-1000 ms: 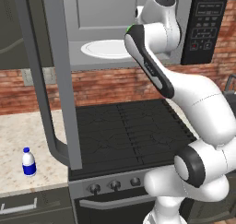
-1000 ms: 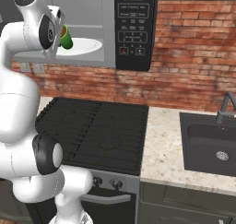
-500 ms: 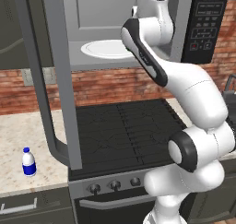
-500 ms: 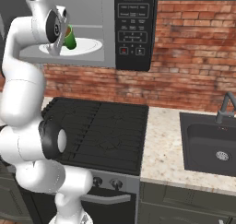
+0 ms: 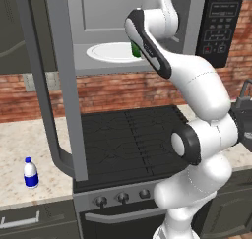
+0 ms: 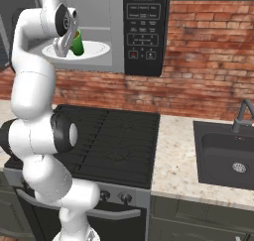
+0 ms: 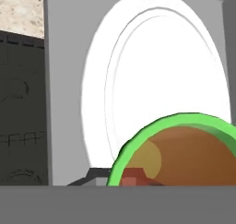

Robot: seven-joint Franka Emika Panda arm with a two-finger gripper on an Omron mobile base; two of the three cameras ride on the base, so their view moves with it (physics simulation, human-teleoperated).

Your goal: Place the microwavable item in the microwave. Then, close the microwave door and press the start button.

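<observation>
microwave (image 6: 116, 46) casing showing matt grey, metal-like; control panel (image 6: 145, 34) reading as glossy black plastic. turntable plate (image 5: 110, 51) looking smooth, glossy white. green cup (image 6: 77, 42) appearing as smooth plastic, at 3 o'clock of the plate in the left base view. counter (image 6: 181, 160) showing speckled stone; wall (image 6: 208, 51) showing rough brick.

Green cup (image 5: 135, 49) mostly hidden behind arm; pincer (image 6: 68, 42) fingertips obscured; microwave door (image 5: 49, 85) top cut off.
</observation>
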